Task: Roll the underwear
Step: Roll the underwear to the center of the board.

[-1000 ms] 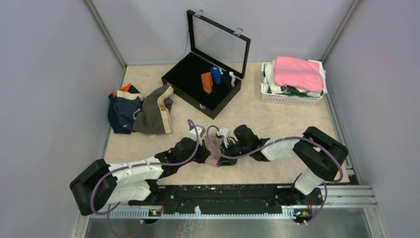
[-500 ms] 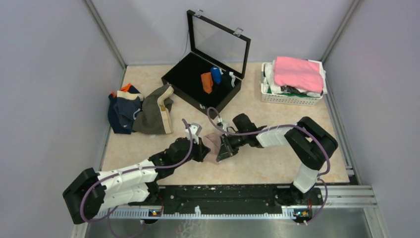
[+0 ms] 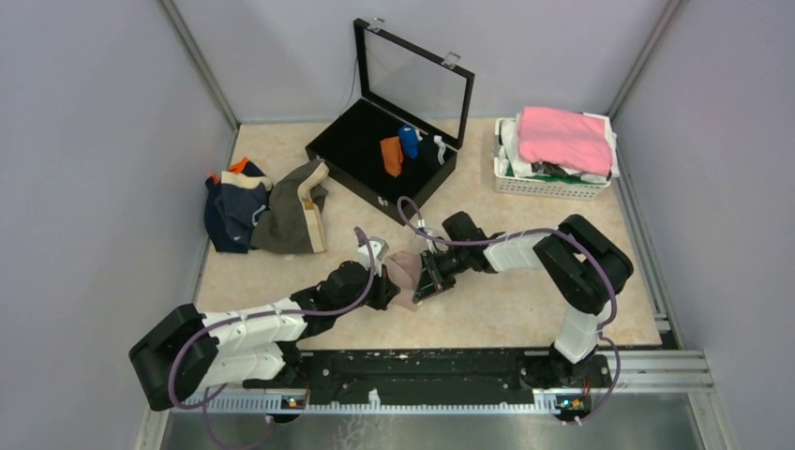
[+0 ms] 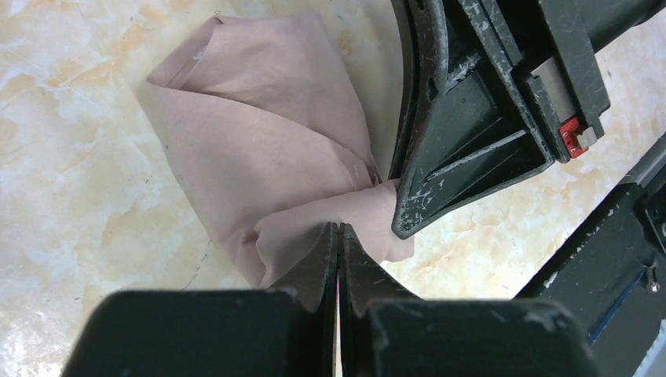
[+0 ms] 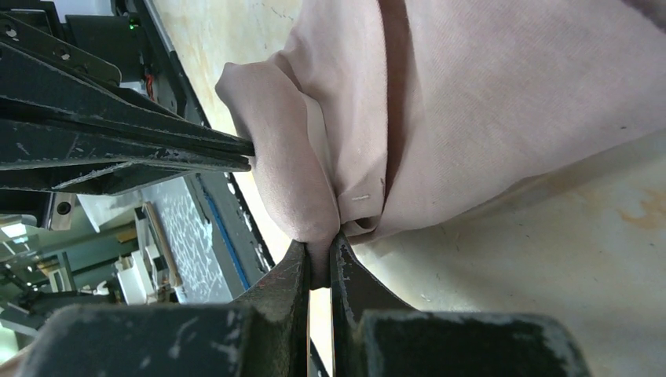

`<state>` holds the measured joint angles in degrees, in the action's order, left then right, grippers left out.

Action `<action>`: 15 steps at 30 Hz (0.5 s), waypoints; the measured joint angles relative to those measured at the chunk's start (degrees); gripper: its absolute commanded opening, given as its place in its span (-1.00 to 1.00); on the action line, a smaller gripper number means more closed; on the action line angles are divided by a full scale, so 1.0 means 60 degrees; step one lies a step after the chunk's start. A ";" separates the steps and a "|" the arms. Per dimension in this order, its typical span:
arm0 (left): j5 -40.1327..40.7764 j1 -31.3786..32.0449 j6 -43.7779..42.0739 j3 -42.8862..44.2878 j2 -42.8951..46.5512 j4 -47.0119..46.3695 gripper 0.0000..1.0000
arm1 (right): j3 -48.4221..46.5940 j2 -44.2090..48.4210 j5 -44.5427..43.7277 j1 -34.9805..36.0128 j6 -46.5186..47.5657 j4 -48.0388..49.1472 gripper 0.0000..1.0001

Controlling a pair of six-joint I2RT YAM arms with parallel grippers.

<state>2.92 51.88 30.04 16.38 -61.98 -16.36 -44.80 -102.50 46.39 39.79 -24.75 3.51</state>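
A pale pink-beige brief (image 3: 404, 270) lies folded into a small bundle on the table in the middle, between my two grippers. My left gripper (image 3: 386, 287) is shut on its near left edge; in the left wrist view the jaws (image 4: 338, 229) pinch a fold of the cloth (image 4: 259, 133). My right gripper (image 3: 425, 281) is shut on the same brief from the right; in the right wrist view its jaws (image 5: 320, 250) squeeze a thick fold of the cloth (image 5: 487, 102). The two grippers' tips nearly touch. More briefs lie in a pile at the far left: navy (image 3: 230, 217), olive-brown (image 3: 295, 211) and a bit of orange (image 3: 237, 166).
An open black case (image 3: 349, 155) with a raised glass lid stands at the back centre and holds rolled orange (image 3: 392, 156) and blue (image 3: 409, 141) pieces. A white basket (image 3: 548, 185) at the back right holds a bright pink cloth (image 3: 565, 136). Grey walls enclose the table.
The right gripper has moved a little away from the near edge with the pink-beige brief held between both grippers. The bundle looks more compact. The right arm's elbow has swung inward.
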 measured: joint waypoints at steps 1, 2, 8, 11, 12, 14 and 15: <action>0.0000 0.0000 0.0000 0.0000 -0.0076 -0.0055 -1.00 | 0.0000 -0.0004 -0.0004 -0.0007 -0.0029 -0.0004 -1.00; 0.0000 0.0000 0.0004 0.0000 -0.0113 -0.0073 -1.00 | 0.0000 -0.0007 -0.0004 -0.0011 -0.0047 -0.0004 -1.00; 0.0000 0.0000 0.0000 0.0000 -0.0357 -0.0302 -1.00 | 0.0000 -0.0091 -0.0062 -0.0036 -0.0215 0.0011 -0.93; 0.0073 0.0000 0.0015 0.0000 -0.0546 -0.0382 -1.00 | 0.0000 -0.0091 -0.0138 -0.0036 -0.0255 0.0011 -0.79; 0.0131 0.0000 0.0051 0.0000 -0.0652 -0.0415 -1.00 | 0.0000 -0.0091 -0.0164 -0.0036 -0.0270 0.0015 -0.75; 0.0229 0.0000 0.0127 0.0000 -0.0882 -0.0495 -1.00 | 0.0000 -0.0091 -0.0229 -0.0036 -0.0306 0.0011 -0.64; 0.0262 0.0000 0.0189 0.0004 -0.0973 -0.0554 -1.00 | 0.0000 -0.0091 -0.0270 -0.0036 -0.0313 0.0007 -0.59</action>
<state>4.49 51.88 31.18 16.40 -67.81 -19.68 -44.80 -103.04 44.77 39.57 -26.63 3.55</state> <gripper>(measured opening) 0.005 0.144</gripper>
